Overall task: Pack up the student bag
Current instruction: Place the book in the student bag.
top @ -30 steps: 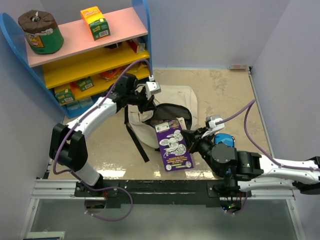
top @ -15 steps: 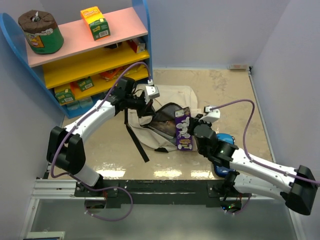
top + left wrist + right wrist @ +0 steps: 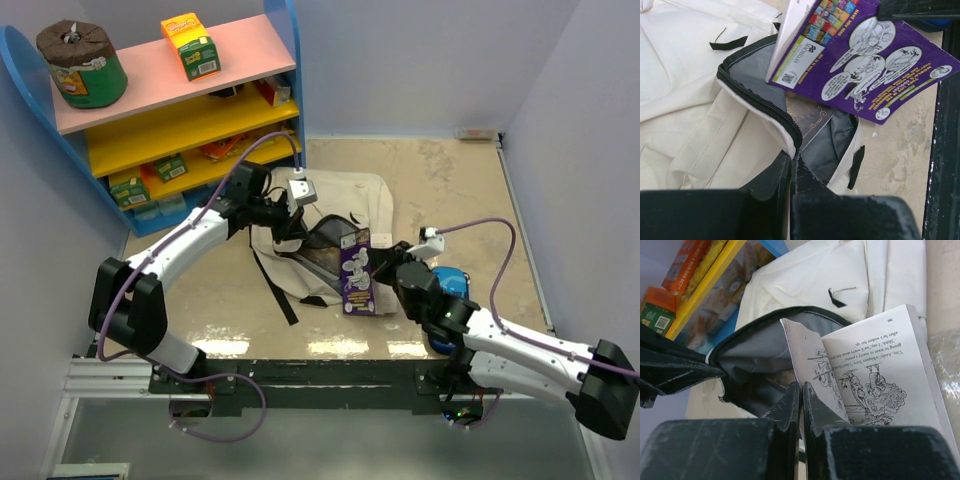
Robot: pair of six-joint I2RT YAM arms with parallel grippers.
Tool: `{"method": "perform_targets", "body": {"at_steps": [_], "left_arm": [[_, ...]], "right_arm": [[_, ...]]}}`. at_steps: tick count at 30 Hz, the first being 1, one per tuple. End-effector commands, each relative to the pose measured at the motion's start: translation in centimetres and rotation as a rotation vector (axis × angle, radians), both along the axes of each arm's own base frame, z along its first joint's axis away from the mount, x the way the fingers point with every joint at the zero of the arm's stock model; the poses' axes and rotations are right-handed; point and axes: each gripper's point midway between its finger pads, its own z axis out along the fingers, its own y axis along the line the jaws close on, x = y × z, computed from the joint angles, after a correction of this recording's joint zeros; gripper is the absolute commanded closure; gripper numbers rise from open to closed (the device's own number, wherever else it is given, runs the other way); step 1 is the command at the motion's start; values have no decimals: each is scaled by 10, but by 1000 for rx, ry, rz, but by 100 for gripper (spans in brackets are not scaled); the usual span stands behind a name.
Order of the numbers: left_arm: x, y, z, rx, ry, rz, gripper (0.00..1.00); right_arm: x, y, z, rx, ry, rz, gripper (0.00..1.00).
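The student bag (image 3: 368, 196), beige with black zipper trim, lies open in the middle of the table. My left gripper (image 3: 292, 222) is shut on its zippered rim (image 3: 765, 107) and holds the mouth up. My right gripper (image 3: 380, 268) is shut on the cover of a purple paperback book (image 3: 356, 272), which stands on edge at the bag's mouth. In the right wrist view the book's pages (image 3: 880, 370) fan open above the grey lining (image 3: 755, 347). The left wrist view shows the purple cover (image 3: 865, 65) over the opening, with another book (image 3: 809, 117) lying inside.
A small blue pencil case (image 3: 452, 280) lies right of the bag, under my right arm. A shelf (image 3: 180, 110) at the back left carries a green pack (image 3: 80, 65), an orange box (image 3: 190, 45) and other items. The bag's black strap (image 3: 275, 280) trails toward the front edge.
My right arm has lowered the purple book at the bag's mouth. The left gripper keeps holding the rim, shifted slightly.
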Motion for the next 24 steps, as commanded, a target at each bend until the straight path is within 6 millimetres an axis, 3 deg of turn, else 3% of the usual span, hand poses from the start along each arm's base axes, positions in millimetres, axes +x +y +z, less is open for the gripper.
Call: {"method": "perform_targets", "body": {"at_steps": [1,7,10,11,13,14,16,17,19,22,23,24], "left_arm": [[-4,-8,15,-40,-34,-14,100],[-8,-17,18,-38,-35,-32,100],[-10,-20,19,-34,-36,-38,100],[-10,-20,21,-35,-42,-39,100],[-11,-20,22,-37,-43,-44,100],[-13,-20,22,-39,-41,-51,100],[-15,-21,25,-45,-43,-60,100],[-18,-21,25,-50,-42,-68,100],[-20,-20,26,-54,-42,-75,100],[-23,-19,22,-40,-42,-91,100],[-24,-18,21,-34,-44,-93,100],[-25,-17,21,-32,-44,-94,100]], "right_arm": [[-24,1,-18,107,90,66,100],[-32,-10,-50,116,160,30,100],[-33,3,-54,110,181,76,100],[-34,7,-67,79,214,88,100],[-34,20,-72,85,223,134,100],[-35,23,-89,49,262,140,100],[-35,31,-97,39,284,162,100],[-34,33,-106,13,304,166,100],[-31,40,-106,4,301,180,100],[-33,35,-113,-32,333,160,100],[-33,33,-114,-43,337,157,98],[-33,30,-111,-47,335,149,85]]}}
